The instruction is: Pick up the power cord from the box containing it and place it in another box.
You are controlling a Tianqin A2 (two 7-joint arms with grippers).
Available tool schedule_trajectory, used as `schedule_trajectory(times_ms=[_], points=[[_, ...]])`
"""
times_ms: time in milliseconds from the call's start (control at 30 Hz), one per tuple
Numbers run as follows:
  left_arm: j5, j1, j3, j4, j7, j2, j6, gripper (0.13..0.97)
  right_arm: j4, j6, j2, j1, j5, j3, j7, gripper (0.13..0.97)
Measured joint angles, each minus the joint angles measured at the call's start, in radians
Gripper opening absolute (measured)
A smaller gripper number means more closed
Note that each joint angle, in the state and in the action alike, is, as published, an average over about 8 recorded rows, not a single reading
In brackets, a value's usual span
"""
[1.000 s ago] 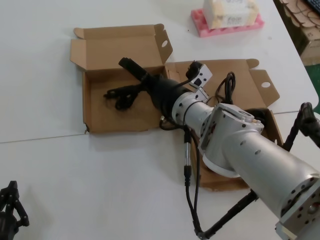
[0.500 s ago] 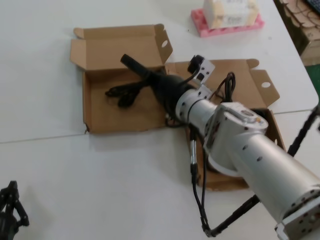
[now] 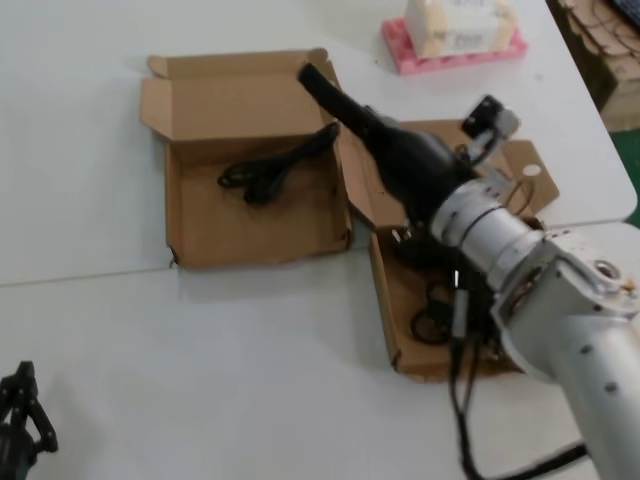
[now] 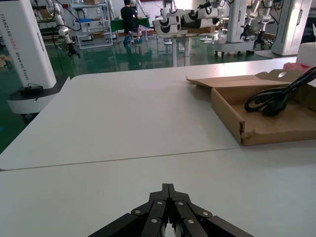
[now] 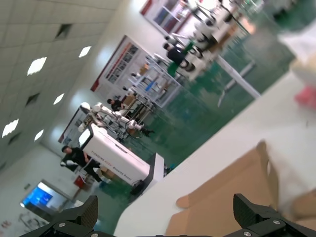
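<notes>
1. Power cord [image 3: 275, 168]: lies coiled on the floor of the left-hand cardboard box [image 3: 190, 215], free of any grip; in the left wrist view it [image 4: 272, 98] is seen resting inside that box. A second ago it was overlapped by the right arm; it is now fully exposed and nearly unshifted.
2. Left-hand cardboard box: shallow, lid folded back, set on the white counter [image 3: 200, 340].
3. Second cardboard box [image 3: 395, 330]: just beside the first on the robot's right, partly hidden by the right arm; dark loops are seen on its floor, but what they are cannot be told.
4. Right tool [image 3: 312, 76]: raised over the lid flap between the two boxes, having been withdrawn from above the cord and swung toward the robot's right since the earlier pictures. In the right wrist view its fingers [image 5: 74, 217] are spread wide with nothing between them.
5. Left tool [image 4: 168, 190]: parked low at the counter's near left corner, fingers pressed together, position unchanged.
6. Pink foam tray [image 3: 455, 52]: at the far side of the counter, carrying a pale package.
</notes>
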Motion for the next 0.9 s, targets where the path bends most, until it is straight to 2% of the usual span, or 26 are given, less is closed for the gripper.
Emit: schedule_trajectory(times_ms=[267, 467, 567, 800, 900], points=[[0.0, 0.0, 0.0, 0.0, 0.0, 0.0, 0.0, 0.163, 0.328, 0.071, 0.115, -0.16, -0.098, -0.048, 0.0, 0.966], [0.0, 0.0, 0.0, 0.0, 0.0, 0.0, 0.0, 0.163, 0.557, 0.163, 0.202, -0.264, -0.118, -0.085, 0.0, 0.966], [0.0, 0.0, 0.0, 0.0, 0.0, 0.0, 0.0, 0.168, 0.595, 0.182, 0.215, -0.288, -0.118, -0.086, 0.0, 0.966], [0.0, 0.0, 0.0, 0.0, 0.0, 0.0, 0.0, 0.182, 0.591, 0.192, 0.208, -0.325, -0.124, -0.074, 0.0, 0.966], [0.0, 0.0, 0.0, 0.0, 0.0, 0.0, 0.0, 0.213, 0.599, 0.204, 0.208, -0.349, -0.126, -0.069, 0.0, 0.966]])
